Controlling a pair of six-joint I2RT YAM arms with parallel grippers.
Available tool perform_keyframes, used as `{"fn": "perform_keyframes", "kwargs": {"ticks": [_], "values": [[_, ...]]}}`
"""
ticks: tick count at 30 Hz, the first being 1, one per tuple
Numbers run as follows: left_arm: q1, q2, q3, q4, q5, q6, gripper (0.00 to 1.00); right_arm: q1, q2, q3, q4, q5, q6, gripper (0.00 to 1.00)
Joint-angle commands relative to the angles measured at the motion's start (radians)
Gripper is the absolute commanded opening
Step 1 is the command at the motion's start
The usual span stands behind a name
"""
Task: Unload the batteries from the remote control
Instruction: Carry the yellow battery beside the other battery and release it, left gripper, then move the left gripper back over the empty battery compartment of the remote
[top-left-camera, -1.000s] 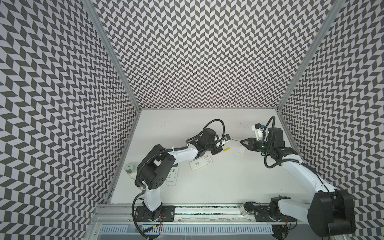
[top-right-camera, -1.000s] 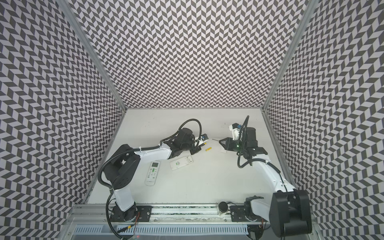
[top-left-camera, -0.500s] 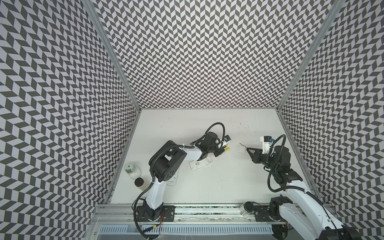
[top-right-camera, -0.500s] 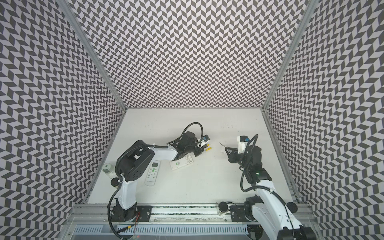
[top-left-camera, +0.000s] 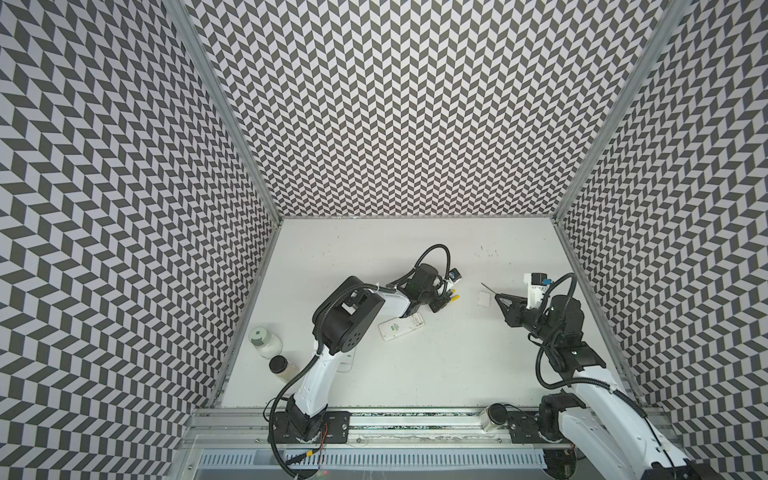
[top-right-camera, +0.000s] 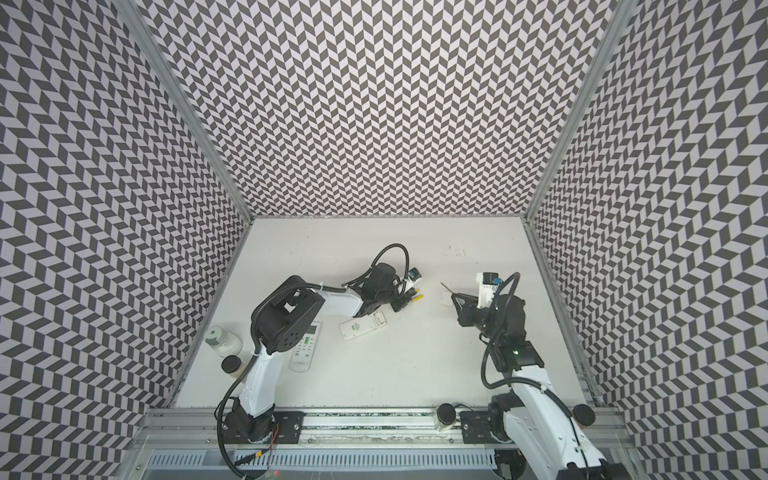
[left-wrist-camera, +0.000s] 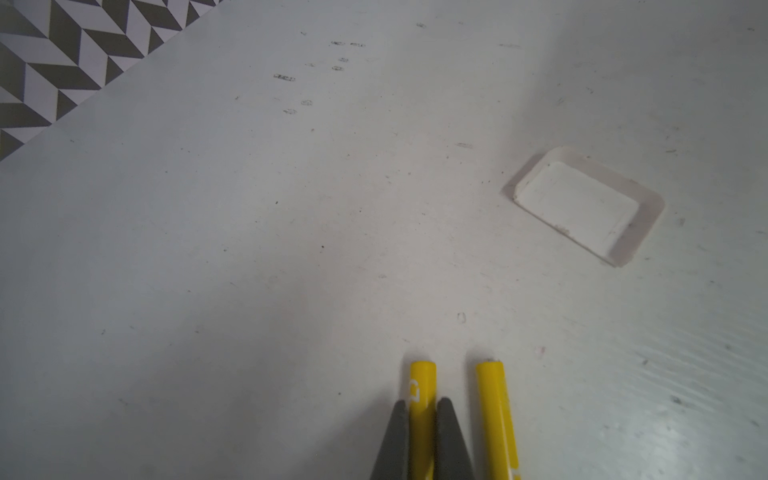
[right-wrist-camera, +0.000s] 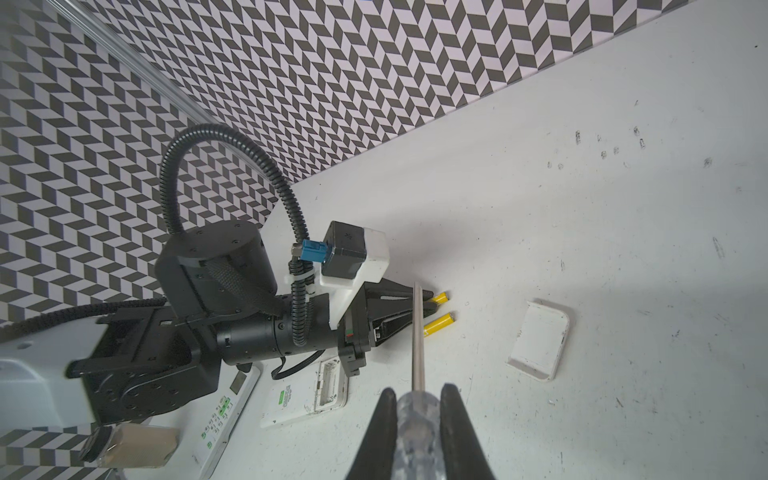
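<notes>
My left gripper (left-wrist-camera: 422, 401) is shut on a yellow battery (left-wrist-camera: 422, 380), low over the table. A second yellow battery (left-wrist-camera: 492, 399) lies just beside it, parallel and free. Both batteries show as a yellow spot (top-left-camera: 456, 297) at the left gripper (top-left-camera: 445, 297) in a top view. The white remote control (top-left-camera: 401, 328) lies face down with its battery bay open and looking empty (right-wrist-camera: 330, 392). My right gripper (right-wrist-camera: 417, 390) is shut on a clear-handled screwdriver (right-wrist-camera: 417, 332), its shaft pointing toward the batteries. In both top views the right gripper (top-right-camera: 457, 296) hangs right of the batteries.
The loose white battery cover (top-left-camera: 483, 299) lies between the two grippers. A second remote (top-right-camera: 305, 349), buttons up, sits under the left arm. Two jars (top-left-camera: 266, 341) (top-left-camera: 279, 368) stand at the left wall. Another jar (top-left-camera: 496, 415) stands on the front rail.
The left gripper has come down nearer the table. The right gripper with the screwdriver has drawn back a little to the right. The left gripper stays at the yellow batteries.
</notes>
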Motion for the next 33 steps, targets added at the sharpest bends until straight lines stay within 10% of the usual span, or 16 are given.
{"fn": "perform_keyframes", "kwargs": {"ticks": [1,20,33], "values": [[0.009,0.006,-0.006,-0.009,-0.003,-0.026,0.12,-0.001,-0.010,-0.005,0.067,0.006,0.004,0.00],[0.017,-0.054,0.157,-0.230,-0.008,-0.042,0.41,-0.001,0.051,-0.010,0.149,0.070,0.005,0.00],[0.031,-0.265,0.316,-0.577,0.009,-0.041,0.60,-0.002,0.365,-0.015,0.417,0.340,0.134,0.00]]}}
